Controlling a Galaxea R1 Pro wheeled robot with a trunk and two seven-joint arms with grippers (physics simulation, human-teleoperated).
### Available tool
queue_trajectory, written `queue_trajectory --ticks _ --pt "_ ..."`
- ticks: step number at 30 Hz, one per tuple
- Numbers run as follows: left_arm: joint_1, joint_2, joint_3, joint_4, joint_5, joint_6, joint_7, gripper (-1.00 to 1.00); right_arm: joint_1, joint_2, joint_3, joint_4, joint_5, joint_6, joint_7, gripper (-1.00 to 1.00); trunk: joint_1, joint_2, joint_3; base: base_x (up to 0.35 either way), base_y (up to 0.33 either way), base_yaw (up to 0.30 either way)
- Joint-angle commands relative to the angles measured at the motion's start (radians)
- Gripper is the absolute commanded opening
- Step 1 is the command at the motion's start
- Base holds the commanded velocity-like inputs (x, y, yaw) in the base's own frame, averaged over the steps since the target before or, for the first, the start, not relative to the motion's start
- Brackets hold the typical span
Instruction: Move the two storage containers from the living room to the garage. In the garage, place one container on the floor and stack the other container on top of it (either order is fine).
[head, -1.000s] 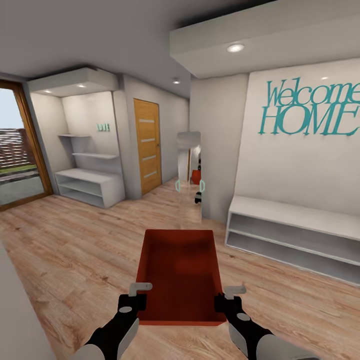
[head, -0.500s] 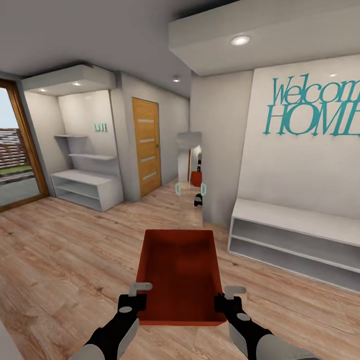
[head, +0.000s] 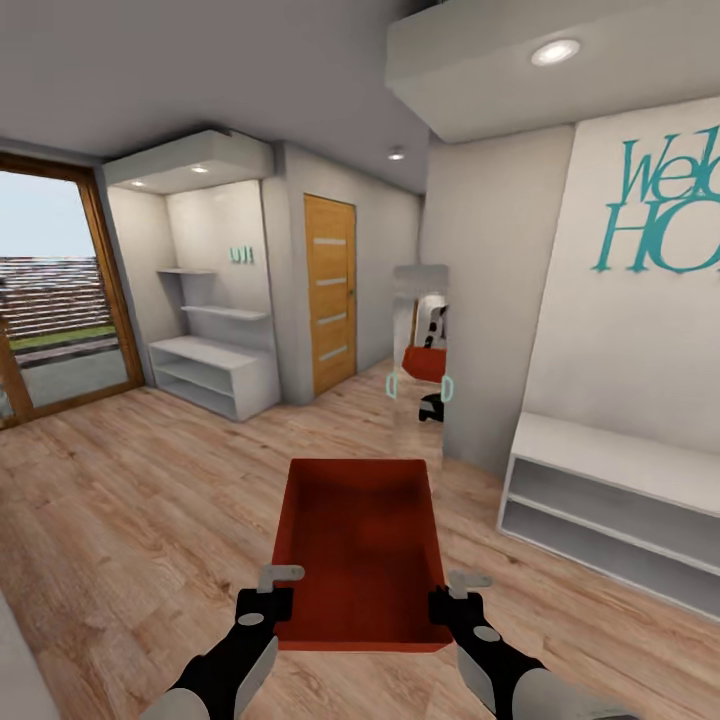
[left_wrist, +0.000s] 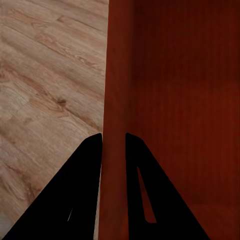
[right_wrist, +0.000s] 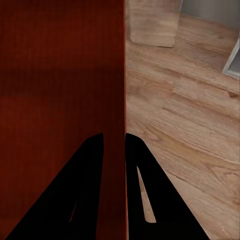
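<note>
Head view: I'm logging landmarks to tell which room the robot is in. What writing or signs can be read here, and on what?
"Wel" over "HO": teal lettering on the white wall panel above the low white bench; both words are cut off by the picture's right edge.
Small teal sign on the back wall of the shelf alcove: too small and blurred to read.
The storage container carries no writing.

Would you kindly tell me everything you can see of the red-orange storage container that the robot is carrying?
The storage container is a red-orange rectangular box, open-topped, with plain thin walls and nothing inside. It is held level above the light wood plank floor, its long axis pointing away from the robot. The left gripper pinches its left wall and the right gripper its right wall, both near the end closest to the robot.
</note>
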Motion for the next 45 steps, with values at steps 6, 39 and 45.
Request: queue_trajectory --ticks 6,39,45 --pt "-0.002 0.002 0.003 -0.002 0.066 0.006 0.013 -1.00 -0.001 -0.001 -0.016 -0.003 -0.005 -0.005 0.000 -1.00 0.001 -0.001 -0.001 0.321 0.000 0.097" --pt "-0.002 0.003 0.003 -0.005 0.066 0.005 0.013 -1.00 -0.001 -0.001 -0.015 -0.003 -0.002 -0.006 -0.005 -1.00 0.001 -0.001 -0.001 0.321 0.000 0.001" --pt "-0.002 0.003 0.003 -0.004 0.066 0.005 0.013 -1.00 -0.001 -0.002 -0.015 -0.003 0.003 -0.005 -0.005 -1.00 0.001 -0.001 -0.001 0.321 0.000 0.103"
